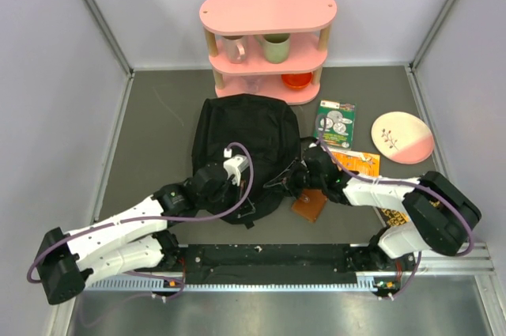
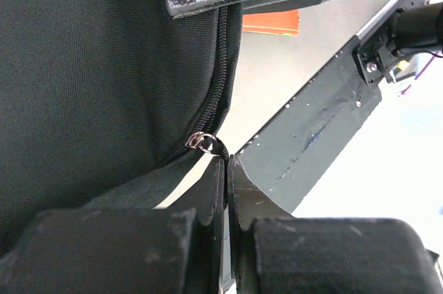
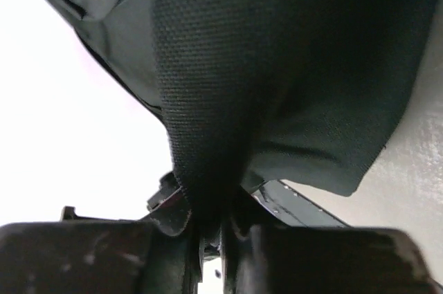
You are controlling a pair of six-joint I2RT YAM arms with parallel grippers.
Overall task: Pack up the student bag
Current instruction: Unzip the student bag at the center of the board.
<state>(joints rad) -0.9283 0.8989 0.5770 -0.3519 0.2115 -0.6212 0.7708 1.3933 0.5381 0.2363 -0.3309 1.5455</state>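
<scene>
Evidently soft and floppy, the backpack (image 1: pixel 245 142) needed edge holds: left gripper (image 2: pixel 227 166) clamped its zipper pull (image 2: pixel 202 141), right gripper (image 3: pixel 211 223) pinched its fabric (image 3: pixel 208 128).

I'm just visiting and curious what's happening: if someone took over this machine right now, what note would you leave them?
Left gripper: shut on the zipper pull of the student bag.
Right gripper: shut on a fold of the bag's fabric at its right edge.
Bag lies mid-table; brown wallet, orange booklet and coin card lie outside it, to its right.
Done: both grips set; the zipper stretch in view is closed.
Left: unzip, load the items, likely zip shut.
</scene>
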